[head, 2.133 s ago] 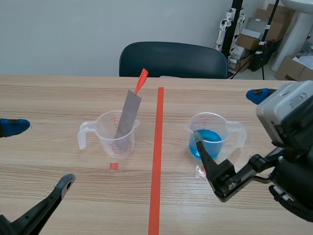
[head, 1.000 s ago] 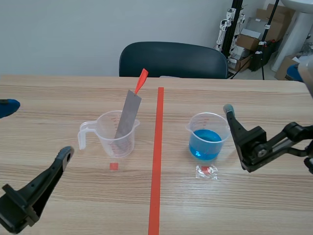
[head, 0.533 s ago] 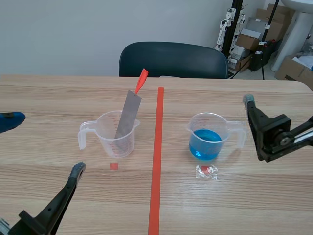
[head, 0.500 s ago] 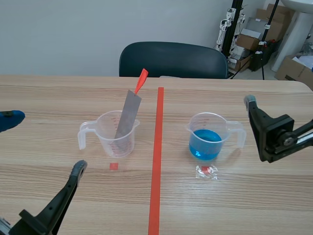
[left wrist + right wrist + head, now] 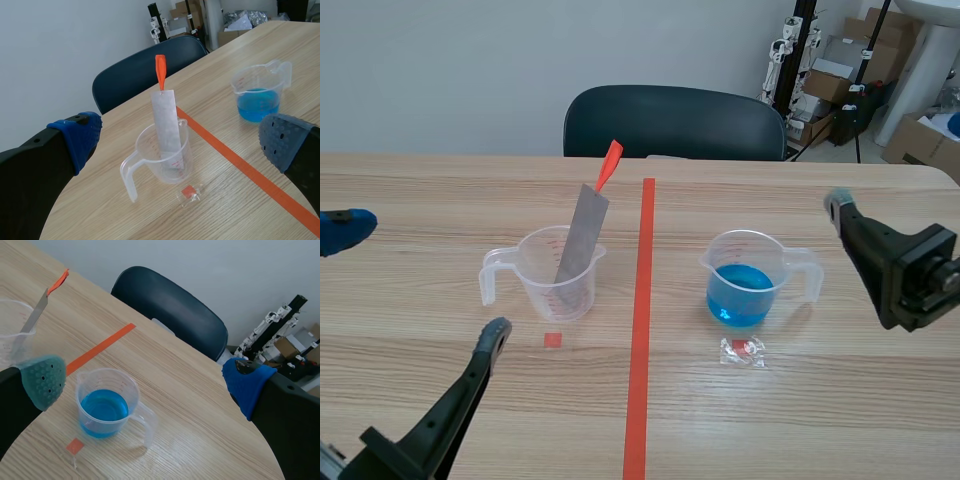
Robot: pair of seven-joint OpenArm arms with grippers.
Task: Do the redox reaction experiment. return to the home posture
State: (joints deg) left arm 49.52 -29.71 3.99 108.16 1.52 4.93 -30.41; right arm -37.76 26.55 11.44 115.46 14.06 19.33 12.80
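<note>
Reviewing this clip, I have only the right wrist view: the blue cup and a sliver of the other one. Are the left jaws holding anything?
Observer: No. The left jaws stand open with nothing between them, short of the clear cup.
Operator: Is that cup empty?
Observer: It holds only a grey strip, which leans on the rim with its orange tag up. I see no liquid.
Operator: Anything beside it?
Observer: A small clear packet with a red square in it lies next to the cup, on the robot's side.
</note>
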